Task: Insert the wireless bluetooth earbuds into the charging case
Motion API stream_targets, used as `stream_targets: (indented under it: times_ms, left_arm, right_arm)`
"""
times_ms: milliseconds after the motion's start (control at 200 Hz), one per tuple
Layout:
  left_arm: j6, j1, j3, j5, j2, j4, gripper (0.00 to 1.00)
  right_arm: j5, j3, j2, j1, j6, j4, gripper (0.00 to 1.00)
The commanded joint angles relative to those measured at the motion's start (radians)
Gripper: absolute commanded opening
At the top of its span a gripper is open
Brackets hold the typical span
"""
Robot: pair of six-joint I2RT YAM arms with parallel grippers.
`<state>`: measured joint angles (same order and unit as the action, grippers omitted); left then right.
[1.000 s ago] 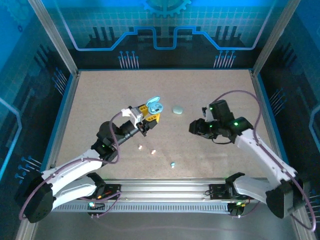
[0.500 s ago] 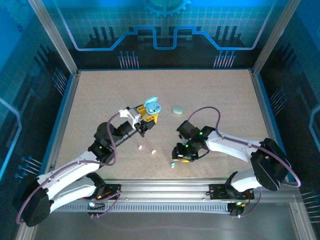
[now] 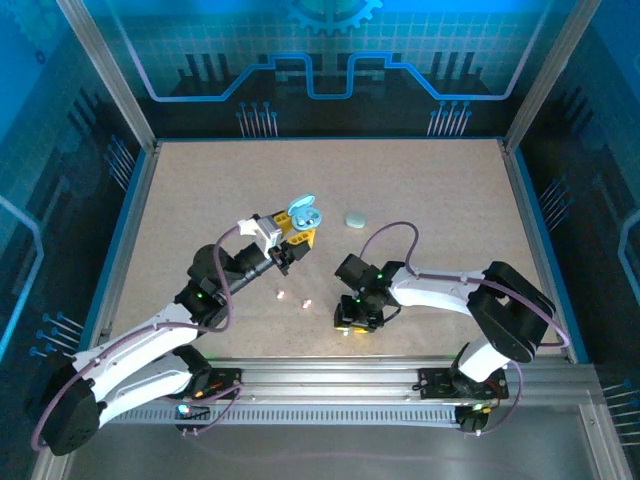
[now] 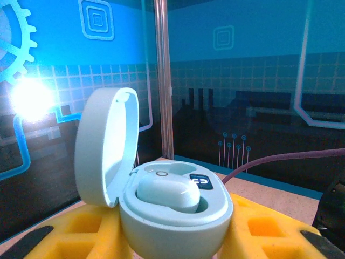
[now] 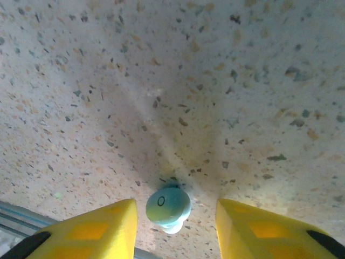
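Probably light and slippery, the tiny teal earbud [image 5: 168,208] lies at six o'clock on the surface [image 5: 215,81] between the right end effector's [image 5: 175,229] parted fingers, best pinched across its rounded body.

Right claw [image 3: 352,318] moved: was mid-right over table [image 3: 430,190], now swung in and down near front edge. Right arm [image 3: 440,288] now folded low across front. Over last half second, only small slide further left.
Teal earbud [image 5: 168,206]: earlier lying in open, well off to claw's side. Now sits between claw's fingers [image 5: 97,229], gap each side, jaws apart.
Left claw [image 3: 298,228] with charging case [image 3: 305,212] stayed nearly in place.
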<state>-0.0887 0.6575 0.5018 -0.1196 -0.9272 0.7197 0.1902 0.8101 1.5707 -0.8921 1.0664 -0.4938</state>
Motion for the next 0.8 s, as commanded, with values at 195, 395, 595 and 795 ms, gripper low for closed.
stream_targets:
  times_ms: [195,395,595,795]
  left_arm:
    - [-0.018,0.004,0.007,-0.002,0.011,0.011,0.27]
    - [-0.016,0.003,0.006,0.0,0.005,0.016,0.27]
    - [-0.016,0.003,0.003,0.004,0.007,0.017,0.27]
    - [-0.019,0.004,0.0,0.011,0.011,0.012,0.27]
  right_arm:
    - [-0.028,0.06,0.047,-0.016,-0.01,-0.025,0.37]
    - [-0.034,0.063,0.059,-0.02,-0.025,-0.045,0.36]
    - [-0.063,0.158,0.107,-0.043,-0.066,-0.125,0.31]
    - [-0.13,0.235,0.156,-0.077,-0.108,-0.228,0.31]
